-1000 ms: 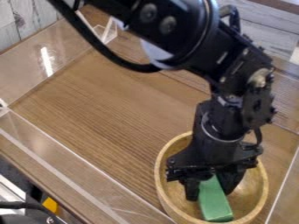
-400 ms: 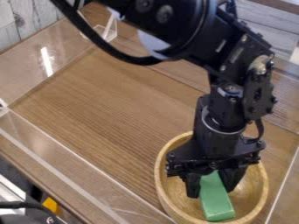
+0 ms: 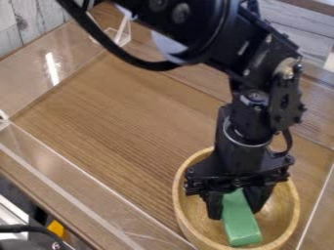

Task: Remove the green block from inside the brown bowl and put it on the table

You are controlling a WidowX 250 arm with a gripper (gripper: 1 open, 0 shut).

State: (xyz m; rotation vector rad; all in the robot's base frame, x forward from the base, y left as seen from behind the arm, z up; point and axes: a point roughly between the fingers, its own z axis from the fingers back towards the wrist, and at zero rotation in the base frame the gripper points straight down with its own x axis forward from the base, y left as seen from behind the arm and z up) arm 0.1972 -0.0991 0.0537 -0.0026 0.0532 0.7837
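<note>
A round light-tan brown bowl [image 3: 290, 227] sat on the table [image 3: 117, 127], the green block [image 3: 240, 221] inside it; the dark claw [image 3: 239, 197] was closed around the block's upper end.

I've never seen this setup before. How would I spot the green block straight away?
Look on the brown wooden table for the round, light-tan bowl below the black robot arm. Inside it, partly hidden by the dark gripper, lies a small, longish bar, the green block. Its solid matte green stands out against the pale wood and black metal around it.
</note>
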